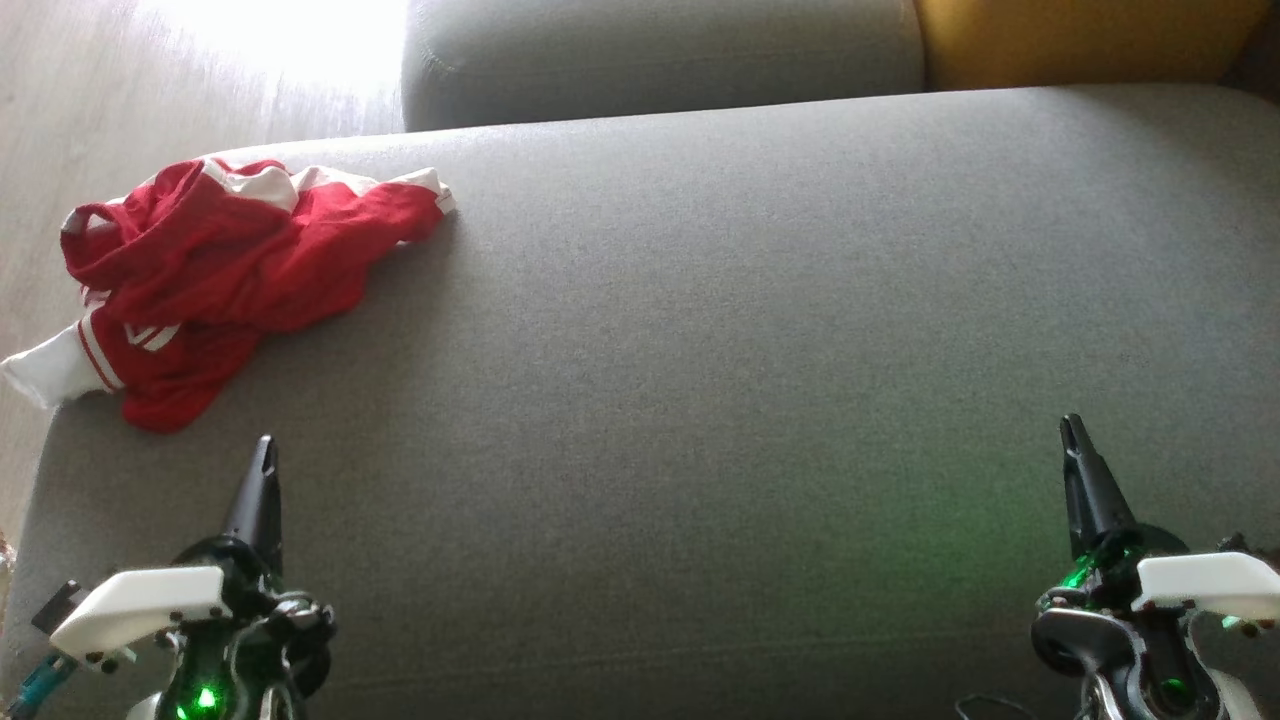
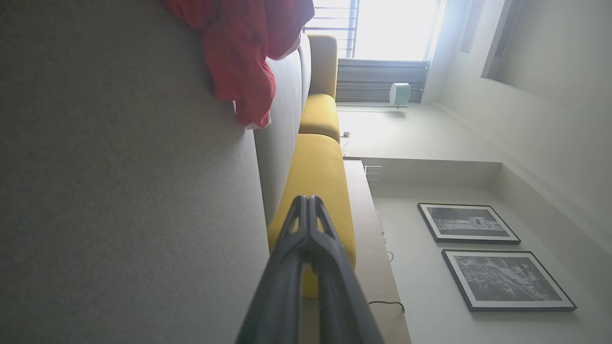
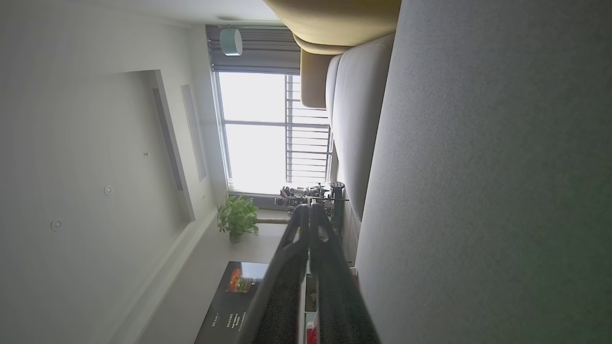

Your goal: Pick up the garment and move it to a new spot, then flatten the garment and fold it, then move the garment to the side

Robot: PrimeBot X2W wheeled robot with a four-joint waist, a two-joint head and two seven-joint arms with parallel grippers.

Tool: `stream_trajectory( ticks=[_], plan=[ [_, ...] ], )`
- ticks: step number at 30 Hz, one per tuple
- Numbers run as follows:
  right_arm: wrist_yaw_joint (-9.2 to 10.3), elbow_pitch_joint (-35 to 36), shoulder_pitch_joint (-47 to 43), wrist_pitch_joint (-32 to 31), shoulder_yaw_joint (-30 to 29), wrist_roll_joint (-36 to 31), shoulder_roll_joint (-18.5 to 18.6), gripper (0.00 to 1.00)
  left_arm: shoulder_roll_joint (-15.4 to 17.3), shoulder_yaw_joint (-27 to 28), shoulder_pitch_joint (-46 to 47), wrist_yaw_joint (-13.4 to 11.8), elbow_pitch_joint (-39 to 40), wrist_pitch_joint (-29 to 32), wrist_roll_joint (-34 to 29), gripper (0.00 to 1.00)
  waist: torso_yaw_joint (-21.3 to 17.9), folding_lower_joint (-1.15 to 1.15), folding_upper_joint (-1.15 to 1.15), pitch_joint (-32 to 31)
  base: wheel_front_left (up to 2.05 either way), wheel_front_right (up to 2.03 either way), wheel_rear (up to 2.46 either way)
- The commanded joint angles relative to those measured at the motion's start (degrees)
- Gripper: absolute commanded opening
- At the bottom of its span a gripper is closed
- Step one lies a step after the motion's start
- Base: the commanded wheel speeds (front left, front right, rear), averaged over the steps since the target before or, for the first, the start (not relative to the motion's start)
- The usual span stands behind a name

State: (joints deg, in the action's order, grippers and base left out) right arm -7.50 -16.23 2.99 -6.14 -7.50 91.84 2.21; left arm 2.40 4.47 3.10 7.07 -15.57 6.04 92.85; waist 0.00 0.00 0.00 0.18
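The red and white garment [image 1: 220,280] lies crumpled at the far left corner of the grey sofa seat [image 1: 700,350], with 1 white cuff reaching the seat's left edge beside the wooden floor [image 1: 150,90]. The left end effector [image 1: 265,450] hovers near the garment's closest edge, apart from it, its 2 fingers pressed together and gripping nothing. The right end effector [image 1: 1074,428] is well apart at the lower right, likewise closed and empty. A yellow cushion [image 1: 1080,40] shows beyond the seat
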Motion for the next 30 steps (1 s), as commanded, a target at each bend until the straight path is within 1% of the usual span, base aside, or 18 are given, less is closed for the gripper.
stream_trajectory(
  ticks=[1, 30],
  plan=[
    [0.01, 2.2, 3.2, -0.3, 1.0, 0.3, 0.7, 0.0, 0.5, 2.0, 3.1, 0.4, 1.5, 0.4, -0.7, 0.0, 0.0, 0.0, 0.0, 0.0, 0.0, 0.0, 0.0],
    [0.01, 2.2, 3.2, -0.3, 1.0, 0.3, 0.7, 0.0, 0.5, 2.0, 3.1, 0.4, 1.5, 0.4, -0.7, 0.0, 0.0, 0.0, 0.0, 0.0, 0.0, 0.0, 0.0]
  ],
)
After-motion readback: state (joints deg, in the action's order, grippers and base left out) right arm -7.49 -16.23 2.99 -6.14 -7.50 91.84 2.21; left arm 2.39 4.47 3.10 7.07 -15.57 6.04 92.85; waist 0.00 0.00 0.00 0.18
